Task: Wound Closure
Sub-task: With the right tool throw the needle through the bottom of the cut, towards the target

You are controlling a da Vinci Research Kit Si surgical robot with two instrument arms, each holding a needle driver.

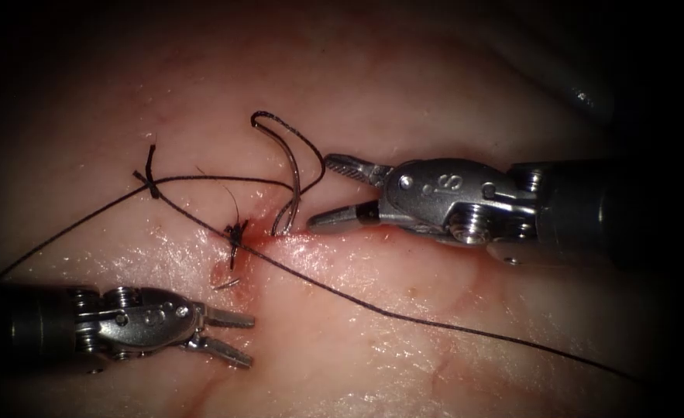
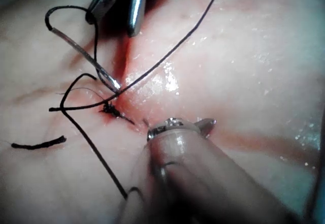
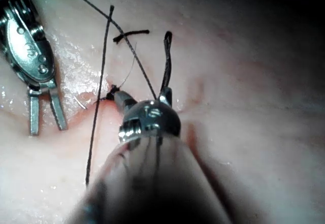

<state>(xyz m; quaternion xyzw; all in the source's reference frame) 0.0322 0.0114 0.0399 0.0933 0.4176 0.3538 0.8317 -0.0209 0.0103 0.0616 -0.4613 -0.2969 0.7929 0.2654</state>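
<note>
Needle (image 1: 289,174) stands in the tissue (image 1: 434,77) right of the cut (image 1: 237,267); my right tool (image 1: 328,195) gapes empty beside it, left tool (image 1: 233,334) open, idle. Grip mid-curve, squarely.

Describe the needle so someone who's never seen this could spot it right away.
Find the red fluid at the cut in the tissue, then the right tool, jaws open, holding nothing. The needle stands just left of those jaws, its lower end at the cut. Unlike the matte black thread, it is a shiny curved wire.
</note>
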